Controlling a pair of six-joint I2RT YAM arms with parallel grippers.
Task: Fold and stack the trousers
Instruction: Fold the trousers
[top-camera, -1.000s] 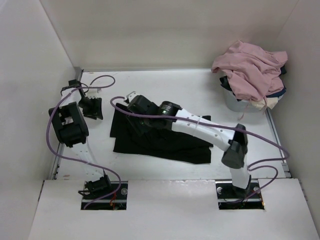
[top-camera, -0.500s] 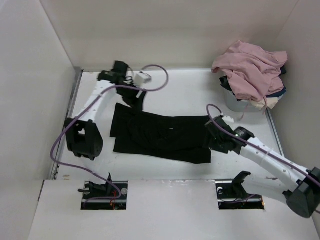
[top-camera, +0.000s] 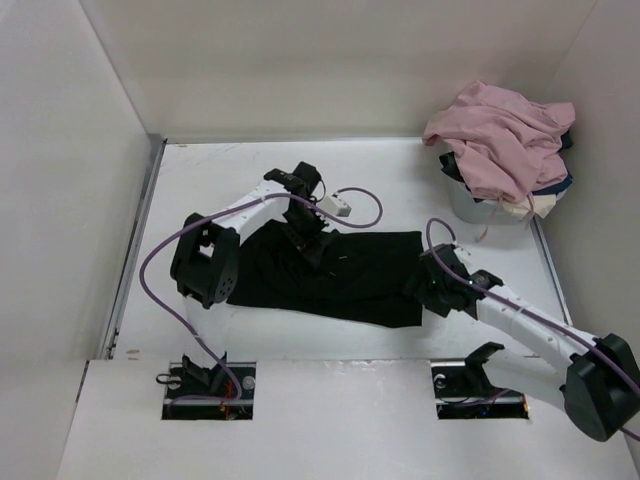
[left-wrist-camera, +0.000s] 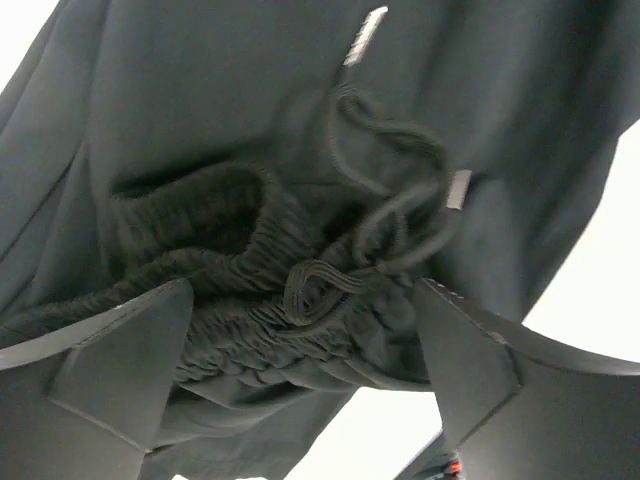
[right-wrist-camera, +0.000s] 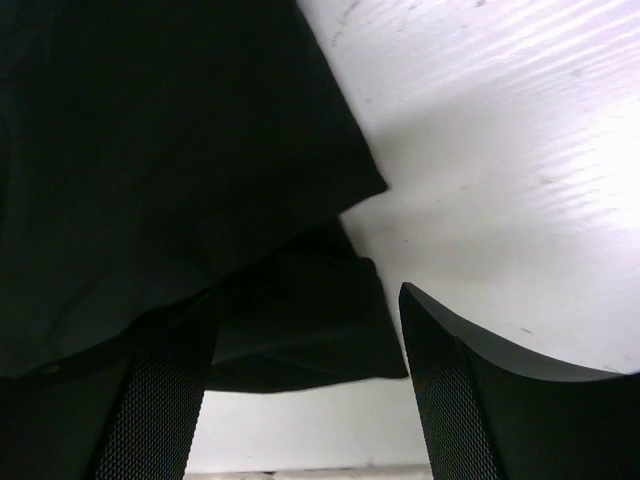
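Left arm (top-camera: 235, 212) has swung from upper left to frame centre, where the trousers (top-camera: 350, 275) lie spread. Left gripper (left-wrist-camera: 300, 310) gapes over the waistband (left-wrist-camera: 230, 300); right gripper (right-wrist-camera: 300, 340) stands wide astride the lower-right hem (right-wrist-camera: 300, 370). Regrasp step, it seems: next, pinch and fold.

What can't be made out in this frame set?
- Top view: the left arm covers the trousers' left end; the layers there are hidden.
- Top view: the pink garment hides the bin's contents.
- Right wrist view: frame edges cut off all but two trouser corners; whether the right fingers touch cloth is unclear.
- Left wrist view: only the waistband and the cloth around it show; the rest is cut off.
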